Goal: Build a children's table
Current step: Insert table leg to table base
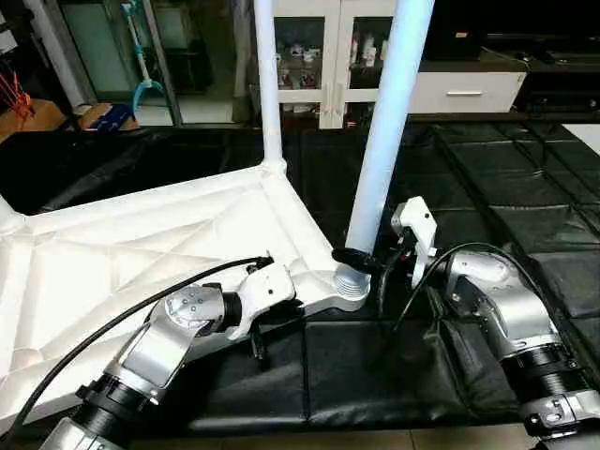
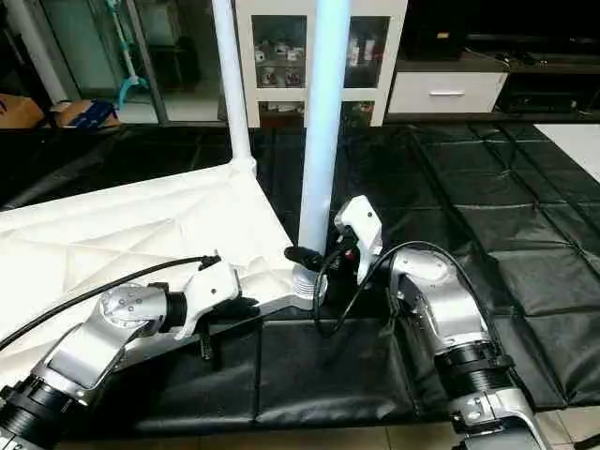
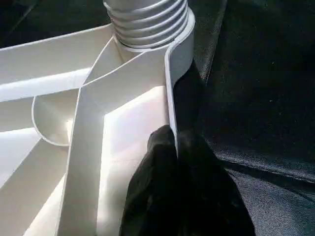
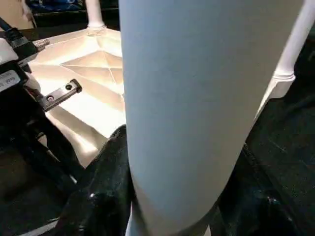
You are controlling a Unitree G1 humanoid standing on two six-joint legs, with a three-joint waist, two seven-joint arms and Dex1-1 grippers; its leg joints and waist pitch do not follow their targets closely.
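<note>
**Near leg in its socket, both hands on the job**

I have the tabletop [image 1: 141,253] lying upside down on the black-covered table, ribbed underside up, so the corner sockets face me and a leg can go in from above. The near leg [image 1: 389,122] stands upright in the near corner socket [image 1: 349,286]; its ridged, threaded end shows just above the socket's rim, so I judge it not fully seated yet.

My right hand [image 1: 370,264] is closed around this leg low down, just above the socket, with a black finger on either side of the tube. Gripping low should give me the best control for turning it home.

My left hand [image 3: 174,162] is pinched shut on the tabletop's thin side wall beside that same corner, one finger inside the rim and one outside. I read that as a brace to stop the light plastic top from swivelling.

A far leg [image 1: 266,75] already stands upright in the corner beyond.

The top is smooth, glossy white plastic with thin stiffening ribs fanning out; the legs are long, plain, tapered tubes. Behind stands a white cabinet [image 1: 319,56] with glass doors.
</note>
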